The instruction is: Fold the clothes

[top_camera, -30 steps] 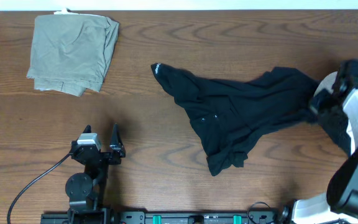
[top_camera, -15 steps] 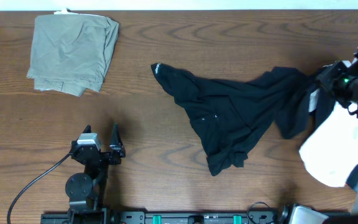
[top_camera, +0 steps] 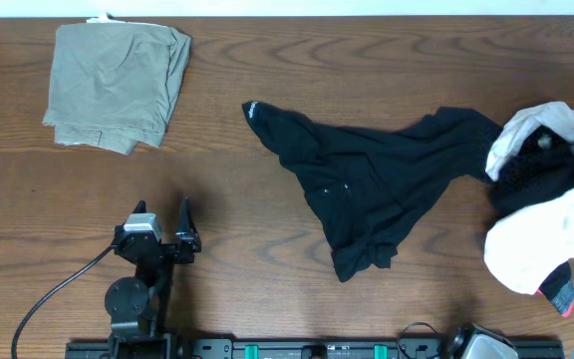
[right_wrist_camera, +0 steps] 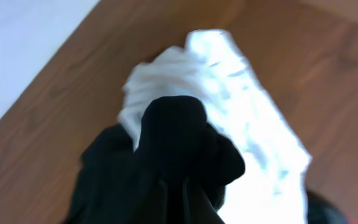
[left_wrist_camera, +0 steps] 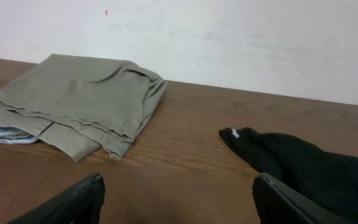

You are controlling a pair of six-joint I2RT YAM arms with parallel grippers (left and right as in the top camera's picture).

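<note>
A folded olive-khaki garment [top_camera: 118, 85] lies flat at the far left corner of the brown wooden table [top_camera: 267, 279], close to the white wall [left_wrist_camera: 241, 43]. A pale blue layer [left_wrist_camera: 2, 132] peeks out from under its lower edge.

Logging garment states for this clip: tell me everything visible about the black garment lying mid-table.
The black garment is soft, matte fabric, unfolded and crumpled, sprawled flat on the wooden table. A small white print marks its far-left tip; tiny white marks sit near its middle. Its right end runs up to the black-and-white bundle at the right edge.
</note>
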